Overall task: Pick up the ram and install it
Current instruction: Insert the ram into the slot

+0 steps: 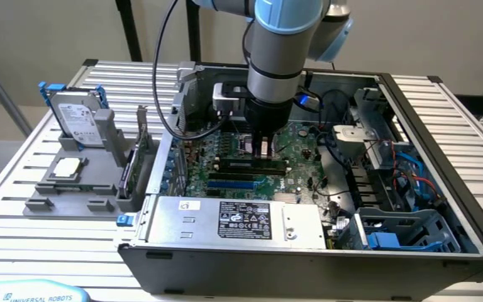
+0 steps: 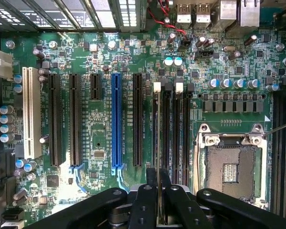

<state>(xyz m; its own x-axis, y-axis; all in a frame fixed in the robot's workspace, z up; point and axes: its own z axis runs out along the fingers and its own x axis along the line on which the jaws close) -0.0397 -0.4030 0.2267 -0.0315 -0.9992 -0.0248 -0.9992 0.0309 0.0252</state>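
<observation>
In the exterior view the gripper [image 1: 263, 146] hangs low inside the open computer case [image 1: 443, 113] over the motherboard [image 1: 296, 148], and in the wrist view its fingers [image 2: 145, 200] pinch the ram [image 2: 158, 157] edge-on above a memory slot [image 2: 157, 124] — insertion seems underway, needing straight alignment between neighbouring slots and the processor socket [image 2: 231, 167].

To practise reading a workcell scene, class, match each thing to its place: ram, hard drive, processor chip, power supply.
Things:
1 ram
2 hard drive
3 processor chip
4 power supply

Places:
A standing upright in the grey holder
B inside the case, against its nearest wall
C held in the gripper over the motherboard
D lying flat on the grey holder

Pairs: 1-C, 2-A, 3-D, 4-B
</observation>
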